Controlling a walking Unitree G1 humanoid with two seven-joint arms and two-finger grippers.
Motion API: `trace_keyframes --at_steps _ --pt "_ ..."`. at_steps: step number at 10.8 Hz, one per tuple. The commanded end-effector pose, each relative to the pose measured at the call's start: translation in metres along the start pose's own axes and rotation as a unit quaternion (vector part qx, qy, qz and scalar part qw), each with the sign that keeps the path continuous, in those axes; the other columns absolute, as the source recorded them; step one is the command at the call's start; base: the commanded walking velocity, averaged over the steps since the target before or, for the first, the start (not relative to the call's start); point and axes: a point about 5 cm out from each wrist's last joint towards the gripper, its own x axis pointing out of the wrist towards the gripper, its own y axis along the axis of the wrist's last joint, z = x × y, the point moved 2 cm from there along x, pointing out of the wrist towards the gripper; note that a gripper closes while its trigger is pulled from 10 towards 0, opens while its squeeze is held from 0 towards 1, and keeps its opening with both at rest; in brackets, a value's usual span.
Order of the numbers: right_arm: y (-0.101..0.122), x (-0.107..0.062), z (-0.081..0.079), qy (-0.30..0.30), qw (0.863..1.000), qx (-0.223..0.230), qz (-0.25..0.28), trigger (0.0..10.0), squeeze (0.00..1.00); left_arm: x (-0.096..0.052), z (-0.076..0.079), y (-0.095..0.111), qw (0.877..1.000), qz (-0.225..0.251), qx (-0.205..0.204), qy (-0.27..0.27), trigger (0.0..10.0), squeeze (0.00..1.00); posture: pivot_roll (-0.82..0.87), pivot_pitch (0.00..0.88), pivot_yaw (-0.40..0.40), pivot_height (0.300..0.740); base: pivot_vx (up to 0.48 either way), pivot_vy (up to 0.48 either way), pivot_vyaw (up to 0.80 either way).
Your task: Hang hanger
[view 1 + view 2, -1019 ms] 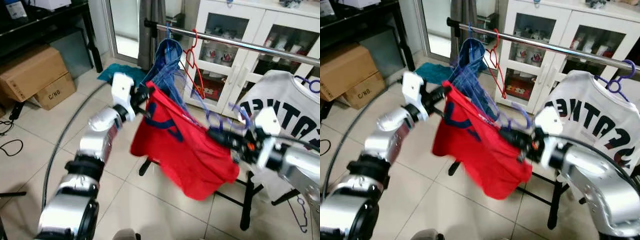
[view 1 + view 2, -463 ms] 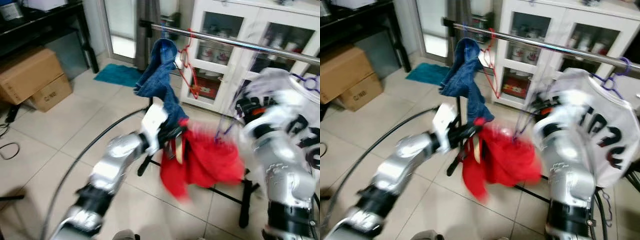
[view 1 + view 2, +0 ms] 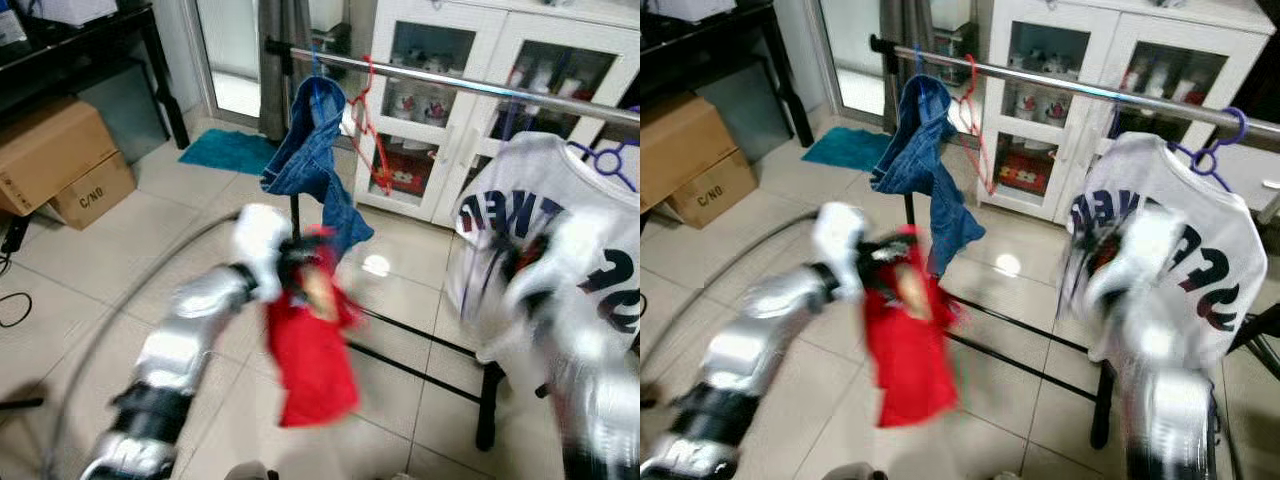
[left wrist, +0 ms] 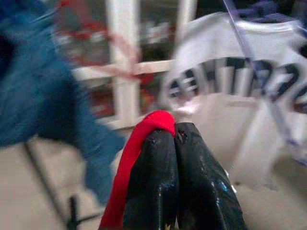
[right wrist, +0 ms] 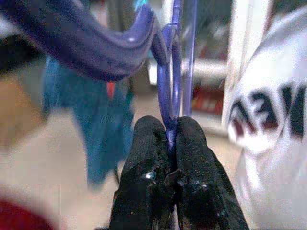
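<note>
In front of a steel rail [image 3: 470, 85], both arms are raised and blurred. The left gripper [image 4: 173, 136] has its jaws pressed together, pinching a fold of the red garment [image 3: 310, 365]; the wrist view shows the red cloth coming out at the fingertips and running down along one finger's outer side. In the head views that garment hangs down limp from the left gripper [image 3: 295, 265], below and just in front of the denim piece [image 3: 315, 150] hanging below the rail.

The right gripper [image 5: 169, 129] also has its jaws pressed together, clamped on a thin bar of the purple hanger [image 5: 168, 76]. The bar sits right in the seam between the two fingertips and rises from them into a loop, with a thicker curved part of the hanger sweeping across above. In the head views the right arm [image 3: 1150, 260] is a pale smear in front of the white shirt [image 3: 1210, 250], so the hanger cannot be made out there and whether it touches the rail cannot be told.

The white shirt hangs from the rail on its own purple hook [image 3: 1225, 135]. A red hanger [image 3: 370, 130] hangs on the rail next to the denim. Behind stands a white cabinet [image 3: 450, 110]; cardboard boxes [image 3: 55, 160] sit on the tiled floor [image 3: 90, 260] to the left.
</note>
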Motion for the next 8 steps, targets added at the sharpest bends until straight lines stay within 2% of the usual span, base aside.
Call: trace_keyframes --at_steps 1,2,3,4,6,7,8 --pt "-0.004 -0.007 -0.012 0.025 0.999 -0.03 -0.021 10.0 0.0 -0.01 -0.015 -0.005 0.998 -0.011 -0.011 0.064 10.0 0.0 0.03 0.0 0.015 0.74 0.0 0.0 0.0" --pt "-0.035 -0.025 -0.013 -0.006 0.995 -0.048 -0.081 10.0 0.0 -0.03 -0.036 -0.023 0.984 -0.047 -0.054 0.163 10.0 0.0 0.03 0.0 0.018 0.74 0.0 0.0 -0.8" --pt "-0.048 -0.034 -0.014 -0.024 0.995 -0.014 -0.1 10.0 0.0 -0.043 -0.039 -0.029 0.981 -0.039 -0.069 0.177 10.0 0.0 0.04 0.0 0.016 0.74 0.0 0.0 -0.8" --pt "-0.049 -0.034 -0.013 -0.048 0.993 -0.009 -0.106 10.0 0.0 -0.049 -0.041 -0.029 0.979 -0.024 -0.082 0.187 10.0 0.0 0.04 0.0 0.01 0.74 0.0 0.0 -0.8" --pt "-0.036 -0.026 -0.014 -0.058 0.995 0.009 -0.075 10.0 0.0 -0.056 -0.042 -0.027 0.974 0.004 -0.116 0.197 10.0 0.0 0.06 0.0 -0.018 0.74 0.0 0.0 -0.79" --pt "-0.034 -0.023 -0.014 -0.068 0.996 0.003 -0.066 10.0 0.0 -0.057 -0.043 -0.027 0.971 0.006 -0.093 0.22 10.0 0.0 0.06 0.0 -0.022 0.74 0.0 0.0 -0.8" --pt "-0.035 -0.023 -0.013 -0.077 0.994 -0.016 -0.076 10.0 0.0 -0.056 -0.044 -0.024 0.969 0.014 -0.097 0.227 10.0 0.0 0.06 0.0 -0.02 0.74 0.0 0.0 -0.8"
